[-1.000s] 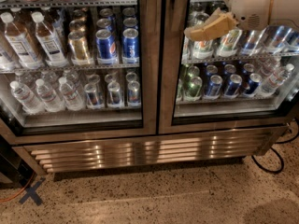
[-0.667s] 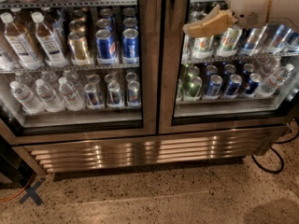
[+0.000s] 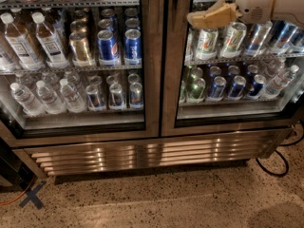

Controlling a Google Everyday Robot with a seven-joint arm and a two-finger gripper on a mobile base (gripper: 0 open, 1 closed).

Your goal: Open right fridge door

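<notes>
Gripper high in the upper right of the frame, right door shut

The gripper (image 3: 199, 18) reaches in from the upper right, its tan tip pointing left across the glass of the right fridge door (image 3: 172, 80). I cannot tell whether it is apart or together, and it holds nothing visible. The door fills the right half of the frame and sits flush with the left door (image 3: 153, 70) at the centre seam. Its long axis is vertical, and its inner steel stile runs just left of the tip. That is probably the free edge, so the pull would likely start there. No handle can be made out. The door frame is brushed steel with a dark gasket line around a clear pane, and the cans (image 3: 223, 87) behind it stand on wire shelves. The fridge (image 3: 266, 144) has a louvred grille (image 3: 142, 156) along its base, above speckled floor (image 3: 166, 198).
</notes>
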